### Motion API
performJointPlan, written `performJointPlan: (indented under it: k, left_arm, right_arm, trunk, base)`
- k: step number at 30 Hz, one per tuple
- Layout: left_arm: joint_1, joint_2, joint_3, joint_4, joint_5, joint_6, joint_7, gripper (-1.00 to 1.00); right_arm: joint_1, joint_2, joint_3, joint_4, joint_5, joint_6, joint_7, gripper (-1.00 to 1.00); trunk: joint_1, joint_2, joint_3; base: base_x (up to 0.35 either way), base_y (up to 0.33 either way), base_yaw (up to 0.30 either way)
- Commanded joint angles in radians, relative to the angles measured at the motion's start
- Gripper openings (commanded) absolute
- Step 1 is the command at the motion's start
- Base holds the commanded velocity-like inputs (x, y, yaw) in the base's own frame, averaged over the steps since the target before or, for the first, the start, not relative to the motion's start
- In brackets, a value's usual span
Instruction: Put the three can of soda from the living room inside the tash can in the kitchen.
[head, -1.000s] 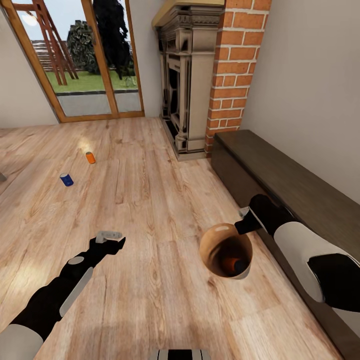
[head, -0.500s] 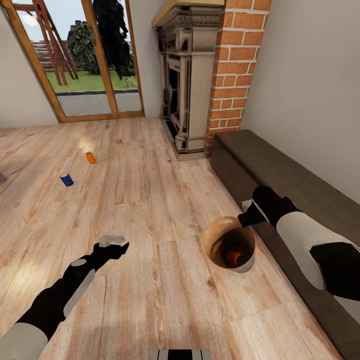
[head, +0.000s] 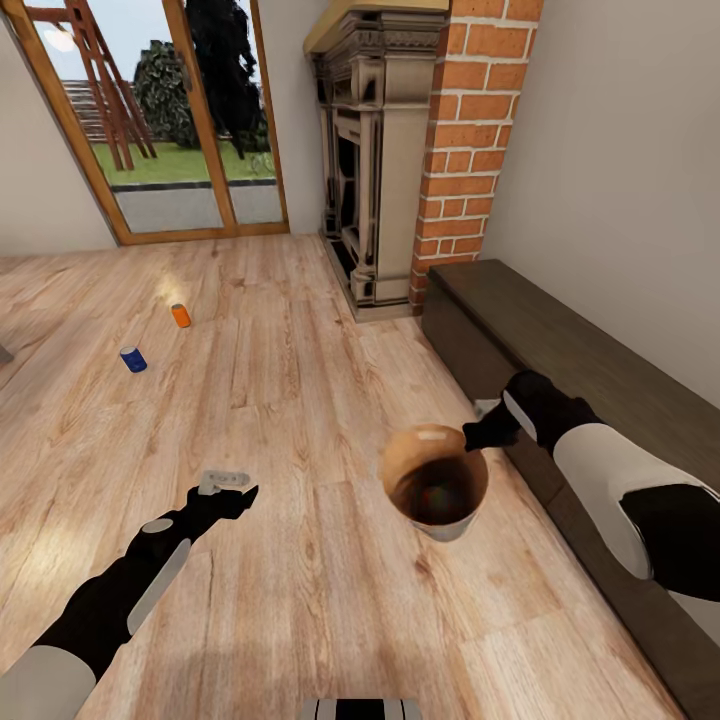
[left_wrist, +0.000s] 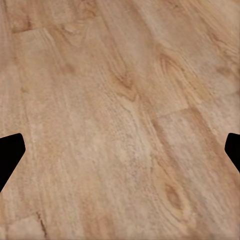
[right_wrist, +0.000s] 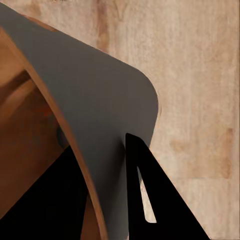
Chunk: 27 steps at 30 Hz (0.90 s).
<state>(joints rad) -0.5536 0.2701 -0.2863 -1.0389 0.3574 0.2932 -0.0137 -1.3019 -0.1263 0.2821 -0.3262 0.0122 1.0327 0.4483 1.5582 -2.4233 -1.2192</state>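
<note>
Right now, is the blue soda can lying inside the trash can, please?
No, the blue can stands on the wood floor, far from the bin.

Below left gripper (head: 222, 483) jaws: bare light wood plank floor (head: 300, 600).
Right of right gripper (head: 478, 430) jaws: long dark brown wooden bench (head: 590, 370).

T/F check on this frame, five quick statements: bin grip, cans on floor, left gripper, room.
1. The right gripper grips the bin by its rim. True: in the right wrist view a finger lies on each side of the wall.
2. Both cans on the floor are orange. False: one is an orange can, the other a blue can.
3. The left gripper holds a can. False: it is open over bare wood floor.
4. The bin stands beside the cans. False: they lie well apart from it, nearer the glass doors.
5. A brick column stands next to the fireplace. True.
</note>
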Motion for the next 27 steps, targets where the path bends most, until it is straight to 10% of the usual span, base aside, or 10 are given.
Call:
performJointPlan:
  k: [1, 27]
  left_arm:
    - [0.0, 0.0, 0.0, 0.0, 0.0, 0.0, 0.0, 1.0]
    - [0.0, 0.0, 0.002, 0.008, 0.001, 0.003, 0.0, 1.0]
  right_arm:
    - [0.0, 0.001, -0.015, -0.001, -0.082, 0.014, 0.013, -1.0]
    - [0.003, 0.0, -0.015, 0.0, -0.083, 0.014, 0.011, -1.0]
  trunk:
    - [0.0, 0.0, 0.0]
    - [0.0, 0.0, 0.0]
  base:
    - [0.0, 0.0, 0.0]
    - [0.038, 0.193, 0.0]
